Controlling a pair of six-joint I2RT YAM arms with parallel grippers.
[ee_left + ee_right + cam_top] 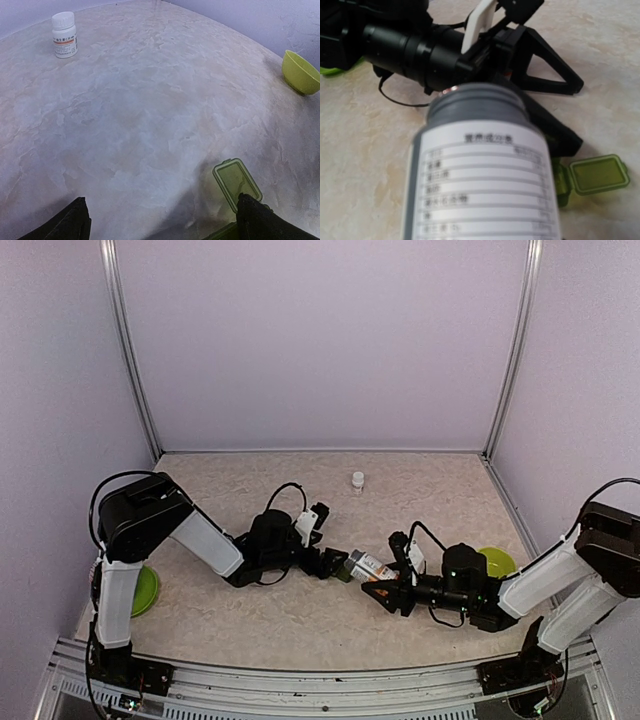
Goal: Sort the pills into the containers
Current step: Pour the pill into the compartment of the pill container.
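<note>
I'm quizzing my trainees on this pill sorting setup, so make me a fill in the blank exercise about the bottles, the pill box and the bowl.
1. The labelled bottle is gripped by the ___ arm.
2. The pill box lid is flipped ___.
3. The small white bottle at the back stands ___.
4. The bowl in the left wrist view is ___ in colour.
Missing words: right, open, upright, green.

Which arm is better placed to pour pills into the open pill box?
Right: the right gripper holds the uncapped bottle, mouth toward the pill box; the left gripper sits open beside it.
</note>
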